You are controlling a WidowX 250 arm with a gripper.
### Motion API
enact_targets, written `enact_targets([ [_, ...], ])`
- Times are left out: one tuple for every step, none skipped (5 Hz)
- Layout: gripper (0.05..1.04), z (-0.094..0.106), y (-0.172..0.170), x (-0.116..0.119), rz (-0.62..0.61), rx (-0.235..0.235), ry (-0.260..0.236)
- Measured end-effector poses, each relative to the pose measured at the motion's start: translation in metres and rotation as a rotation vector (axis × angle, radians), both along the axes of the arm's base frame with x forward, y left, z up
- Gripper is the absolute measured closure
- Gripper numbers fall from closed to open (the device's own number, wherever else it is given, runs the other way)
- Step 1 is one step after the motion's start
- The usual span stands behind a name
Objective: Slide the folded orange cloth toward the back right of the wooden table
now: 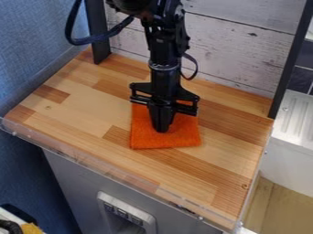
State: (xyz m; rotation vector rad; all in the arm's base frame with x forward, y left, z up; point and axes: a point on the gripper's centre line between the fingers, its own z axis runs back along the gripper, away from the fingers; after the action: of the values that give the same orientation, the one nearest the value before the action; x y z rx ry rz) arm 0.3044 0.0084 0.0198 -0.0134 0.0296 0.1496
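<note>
Far left of the orange cloth (pixel 183 137) is a blue wall (pixel 30 45), and well below and left of the cloth, in the corner of the view, are a yellow thing (pixel 32 229) and some dark objects. Above and left of the cloth, a black post (pixel 97 32) stands at the counter's back edge, with a thick black cable (pixel 92 40) looping across it from the arm (pixel 165 55). The wooden counter (pixel 79 100) spreads around the cloth on all sides, with a clear strip (pixel 92 163) along its front edge. Below that, nearer the camera than the cloth, is a grey front with a pale switch panel (pixel 123 211).

The cloth lies flat near the middle of the counter, roughly square. The tool (pixel 161 130) points down over its middle, with its two fingers drawn together; whether they pinch any of the fabric, I cannot tell.

Behind the cloth is a whitish plank wall (pixel 238 45). To the cloth's right, a second black post (pixel 291 59) rises at the back corner. Farther right are dark tiles (pixel 302 78), a white ridged surface (pixel 296 114) and, lower down, pale wood (pixel 278 205).
</note>
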Motion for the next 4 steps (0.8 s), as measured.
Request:
enact_targets([
  [1.020, -0.003, 0.001, 0.005, -0.004, 0.000, -0.009],
  [1.020, -0.008, 0.001, 0.013, -0.011, 0.002, -0.023],
  [1.020, -0.009, -0.001, 0.020, -0.021, 0.008, -0.041],
  [1.020, -0.009, -0.007, 0.027, -0.037, 0.010, -0.054],
])
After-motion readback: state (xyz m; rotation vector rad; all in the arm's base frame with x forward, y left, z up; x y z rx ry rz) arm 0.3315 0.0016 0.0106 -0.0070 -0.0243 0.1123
